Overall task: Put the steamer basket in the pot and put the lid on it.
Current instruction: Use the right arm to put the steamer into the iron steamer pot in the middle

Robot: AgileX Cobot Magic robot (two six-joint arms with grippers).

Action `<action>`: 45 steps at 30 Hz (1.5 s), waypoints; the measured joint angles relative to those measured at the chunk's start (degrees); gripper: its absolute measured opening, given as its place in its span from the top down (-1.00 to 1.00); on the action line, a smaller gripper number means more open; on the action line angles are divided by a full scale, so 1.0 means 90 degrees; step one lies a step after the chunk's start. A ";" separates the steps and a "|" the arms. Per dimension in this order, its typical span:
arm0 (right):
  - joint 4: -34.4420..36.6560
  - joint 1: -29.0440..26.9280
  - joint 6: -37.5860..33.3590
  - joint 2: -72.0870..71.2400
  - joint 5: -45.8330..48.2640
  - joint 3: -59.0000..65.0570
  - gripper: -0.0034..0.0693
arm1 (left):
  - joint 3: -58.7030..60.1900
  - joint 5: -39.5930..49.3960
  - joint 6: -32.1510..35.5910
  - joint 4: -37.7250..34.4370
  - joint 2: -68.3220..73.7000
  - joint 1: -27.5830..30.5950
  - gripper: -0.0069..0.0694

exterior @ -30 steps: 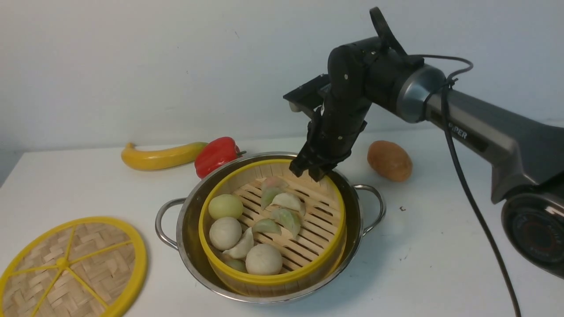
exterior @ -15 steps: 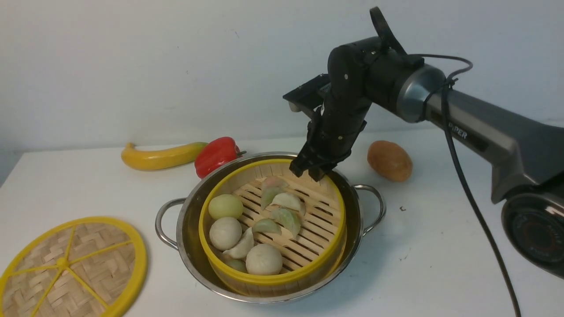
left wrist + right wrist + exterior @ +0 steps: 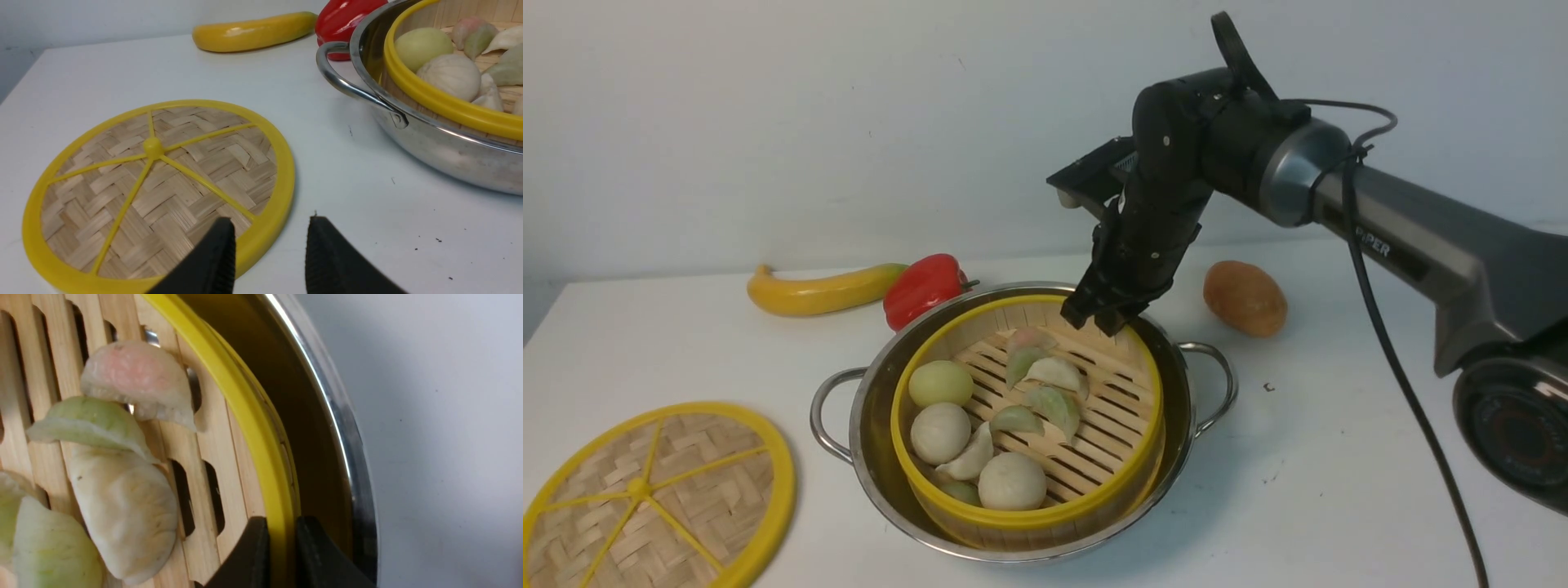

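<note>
Beyond the pot (image 3: 874,433) lie pepper (image 3: 925,287) (red), banana (image 3: 821,291), potato (image 3: 1245,298).

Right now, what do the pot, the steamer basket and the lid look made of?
The pot: polished stainless steel, by mirror-like reflections. The steamer basket: pale matte wooden slats, likely bamboo; glossy yellow rim, probably plastic. The lid: matte woven bamboo strips in a yellow, seemingly plastic frame.

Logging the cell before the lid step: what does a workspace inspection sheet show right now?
Surface: white table, few dark specks.
Job's things: steamer basket sits in pot; lid flat on table, robot's left.
Clutter: banana, red pepper, potato beyond pot.
Hands: right hand clamped on basket rim; left hand open near lid.
Cables: black cable along right arm.
Surroundings: plain wall.
</note>
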 joint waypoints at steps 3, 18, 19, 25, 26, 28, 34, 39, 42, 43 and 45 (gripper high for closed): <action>0.0033 0.0000 -0.0038 0.0000 -0.0008 0.0000 0.76 | 0.0000 0.0000 0.0000 0.0000 0.0000 0.0000 0.19; 0.0377 0.0001 -0.0310 0.0065 -0.0054 0.0000 0.76 | 0.0000 0.0000 0.0000 0.0000 0.0000 0.0000 0.19; 0.0356 0.0001 -0.0310 0.0068 -0.0054 0.0000 0.76 | 0.0000 0.0000 0.0000 0.0000 0.0000 0.0000 0.19; 0.0219 0.0014 -0.0263 0.0068 -0.0062 0.0000 0.76 | 0.0000 0.0000 0.0000 0.0000 0.0000 0.0000 0.19; 0.0213 0.0014 -0.0246 0.0068 -0.0062 0.0000 0.76 | 0.0000 0.0000 0.0000 0.0000 0.0000 0.0000 0.19; 0.0201 0.0014 -0.0233 0.0068 -0.0062 0.0000 0.76 | 0.0000 0.0000 0.0000 0.0000 0.0000 0.0000 0.19; 0.0157 -0.0038 -0.0138 0.0068 -0.0056 -0.0007 0.76 | 0.0000 0.0000 0.0000 0.0000 0.0000 0.0000 0.19; 0.0157 -0.0197 -0.0078 0.0068 -0.0062 -0.0007 0.76 | 0.0000 0.0000 0.0000 0.0000 0.0000 0.0000 0.19; 0.0163 -0.0252 -0.0091 0.0068 -0.0075 -0.0007 0.76 | 0.0000 0.0000 0.0000 0.0000 0.0000 0.0000 0.19; 0.0173 -0.0259 -0.0098 0.0068 -0.0075 -0.0007 0.76 | 0.0000 0.0000 0.0000 0.0000 0.0000 0.0000 0.19; 0.0187 -0.0259 -0.0115 0.0068 -0.0076 -0.0007 0.76 | 0.0000 0.0000 0.0000 0.0000 0.0000 0.0000 0.19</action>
